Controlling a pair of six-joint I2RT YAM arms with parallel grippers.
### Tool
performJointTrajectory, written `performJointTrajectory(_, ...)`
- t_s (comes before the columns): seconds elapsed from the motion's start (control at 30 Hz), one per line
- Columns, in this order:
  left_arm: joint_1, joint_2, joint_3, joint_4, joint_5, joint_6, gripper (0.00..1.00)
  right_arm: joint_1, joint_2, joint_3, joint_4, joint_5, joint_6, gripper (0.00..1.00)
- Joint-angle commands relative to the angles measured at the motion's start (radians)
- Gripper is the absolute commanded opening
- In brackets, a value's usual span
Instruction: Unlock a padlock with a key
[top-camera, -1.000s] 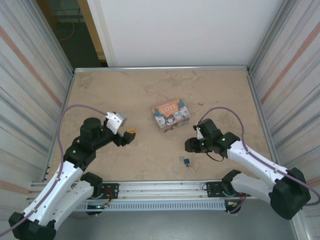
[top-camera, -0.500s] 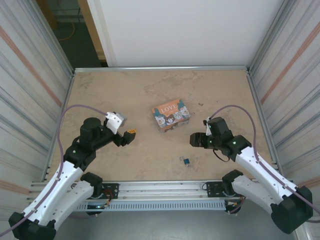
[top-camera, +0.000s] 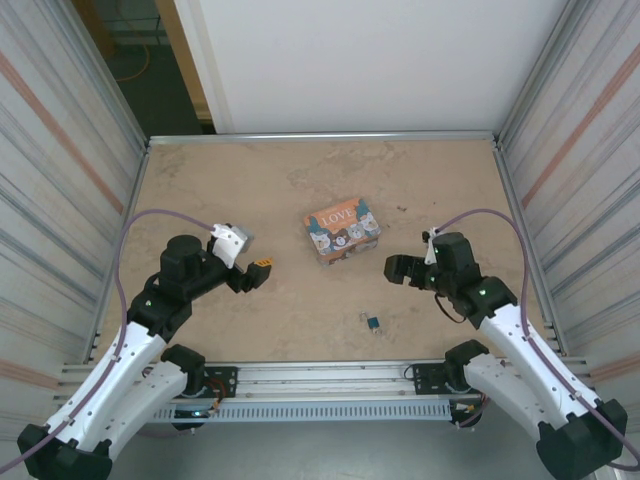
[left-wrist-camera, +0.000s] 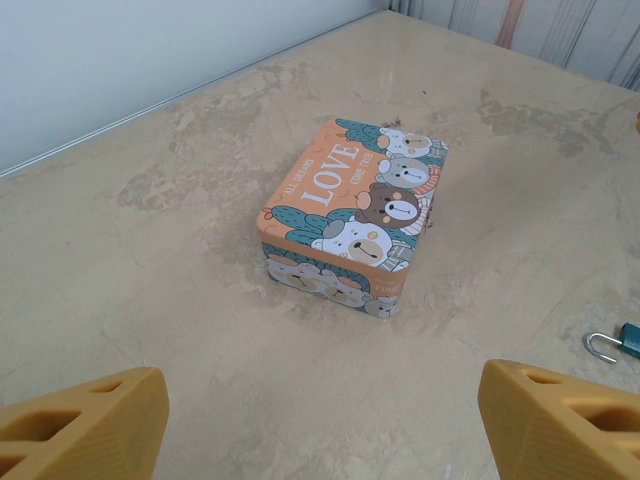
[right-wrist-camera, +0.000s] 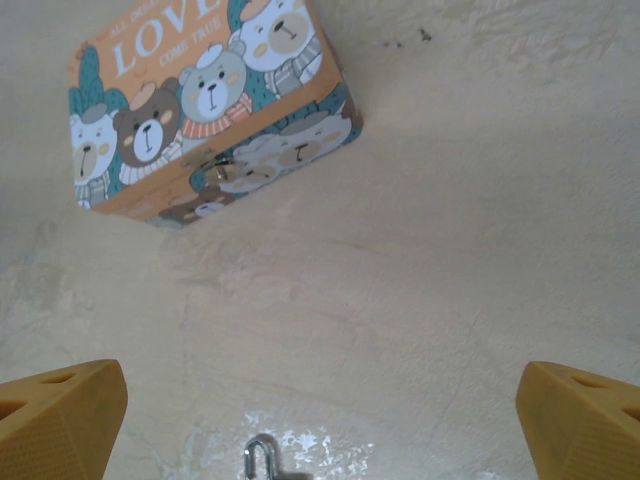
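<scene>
The right gripper (top-camera: 396, 268) is hanging just right of the box (top-camera: 342, 228), its jaws spread wide and gripping nothing. 1 second ago it was sitting lower and nearer the padlock (top-camera: 372, 322) with narrower jaws, so it is backing off to the far right and letting go. The padlock is lying loose on the table (top-camera: 200, 180), near the near edge, between the 2 arms and well apart from both, where it was before. From the right wrist I am seeing just its shackle below the open fingers. The left gripper (top-camera: 262, 268) is hovering at the left, unmoved, jaws apart and empty. I am not making out any key, but the shackle is standing open, so to my eye the unlocking is looking done.
</scene>
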Motion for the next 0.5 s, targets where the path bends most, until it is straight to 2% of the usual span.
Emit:
performJointTrajectory(0.0, 0.009, -0.006, 0.008, -0.002, -0.01, 0.002, 0.82, -0.024, -0.022, -0.015, 0.027, 0.014, -0.021, 0.99)
performJointTrajectory(0.3, 0.009, -0.013, 0.009, -0.013, -0.061, 0.01, 0.83, -0.107, -0.018, -0.005, 0.057, 0.0, -0.074, 0.99)
performJointTrajectory(0.47, 0.009, -0.022, 0.022, -0.048, -0.158, -0.013, 0.85, -0.159, -0.009, 0.014, 0.058, 0.0, -0.12, 0.99)
